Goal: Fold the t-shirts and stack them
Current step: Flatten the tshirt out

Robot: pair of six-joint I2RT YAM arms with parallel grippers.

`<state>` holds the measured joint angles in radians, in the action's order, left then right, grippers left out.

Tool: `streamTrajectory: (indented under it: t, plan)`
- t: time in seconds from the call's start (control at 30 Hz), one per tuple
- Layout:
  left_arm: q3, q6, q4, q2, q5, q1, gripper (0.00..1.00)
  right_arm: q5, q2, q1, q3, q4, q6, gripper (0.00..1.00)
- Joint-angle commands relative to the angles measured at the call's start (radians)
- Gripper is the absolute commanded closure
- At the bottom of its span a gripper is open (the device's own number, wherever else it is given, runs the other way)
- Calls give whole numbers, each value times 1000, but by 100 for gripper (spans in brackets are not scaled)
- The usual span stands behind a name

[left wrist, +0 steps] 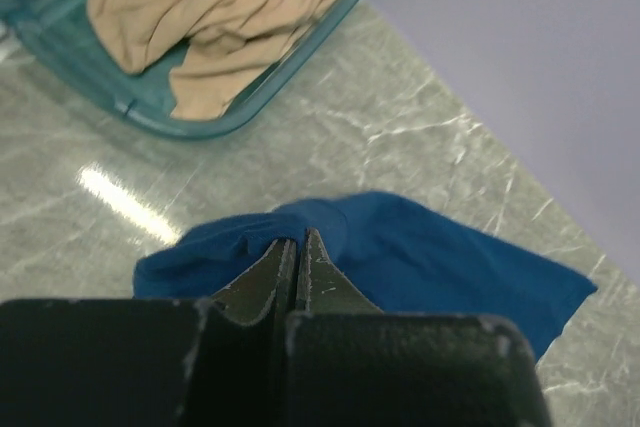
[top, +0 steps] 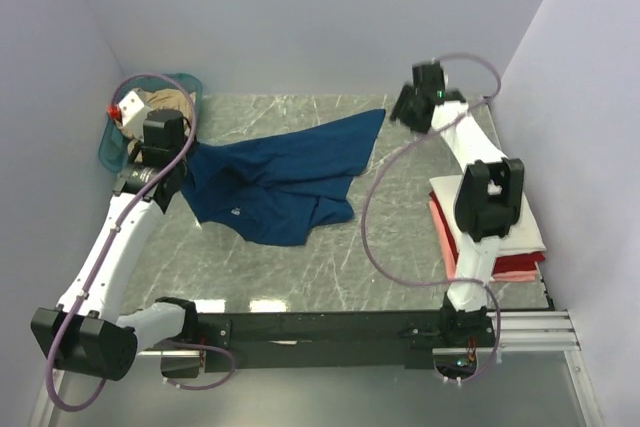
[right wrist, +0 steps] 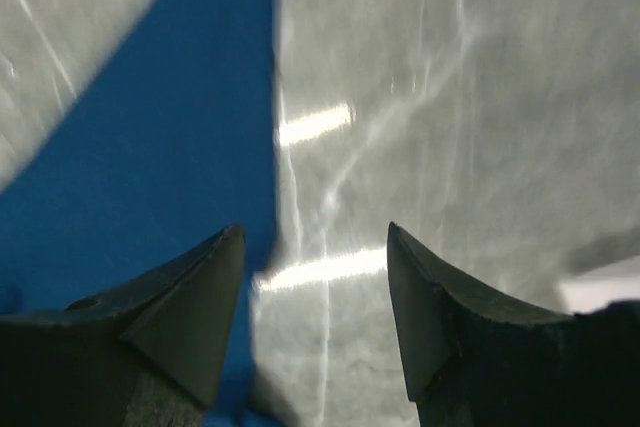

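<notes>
The dark blue t-shirt (top: pixel 285 177) lay spread and rumpled across the middle of the marble table (top: pixel 400 247), one point reaching toward the far right. Its left edge was bunched and pinched in the left gripper (top: pixel 163 169), whose fingers were pressed together on the cloth. The right gripper (top: pixel 408 107) hung near the shirt's far right point with its fingers apart and nothing between them.

The left wrist view showed the fold of blue cloth (left wrist: pixel 430 247) gathered right at the closed tips of the left gripper (left wrist: pixel 297 247), and beyond it a tan t-shirt (left wrist: pixel 215 7) heaped in the teal basket (left wrist: pixel 300 87). The right wrist view showed only bare table between the tips of the right gripper (right wrist: pixel 315 232), the shirt's straight edge (right wrist: pixel 150 167) passing under one finger.

Only the top view took in more than a corner of the stack of folded t-shirts (top: pixel 522 237) at the right, white above red and pink, partly hidden by the right arm. The basket's contents were partly covered there by the left arm, and the shirt's white print was too small to read.
</notes>
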<state>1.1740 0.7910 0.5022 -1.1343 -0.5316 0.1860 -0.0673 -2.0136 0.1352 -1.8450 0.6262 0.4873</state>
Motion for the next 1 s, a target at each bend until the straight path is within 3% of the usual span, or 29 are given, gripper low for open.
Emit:
streamTrajectory:
  t: [0.0, 0.07, 0.2, 0.47, 0.97]
  plan:
    - [-60, 50, -22, 80, 51, -20, 99, 40, 323, 55, 369, -182, 54, 34]
    - [-105, 53, -28, 111, 65, -23, 99, 87, 456, 85, 542, -275, 101, 36]
    - [-151, 56, -33, 148, 76, -28, 99, 120, 523, 207, 788, -405, 168, 42]
    - [-178, 56, -42, 159, 101, -39, 99, 90, 440, 360, 814, -465, 237, 50]
    - [-186, 47, -59, 153, 114, -48, 100, 83, 276, 403, 762, -483, 243, 48]
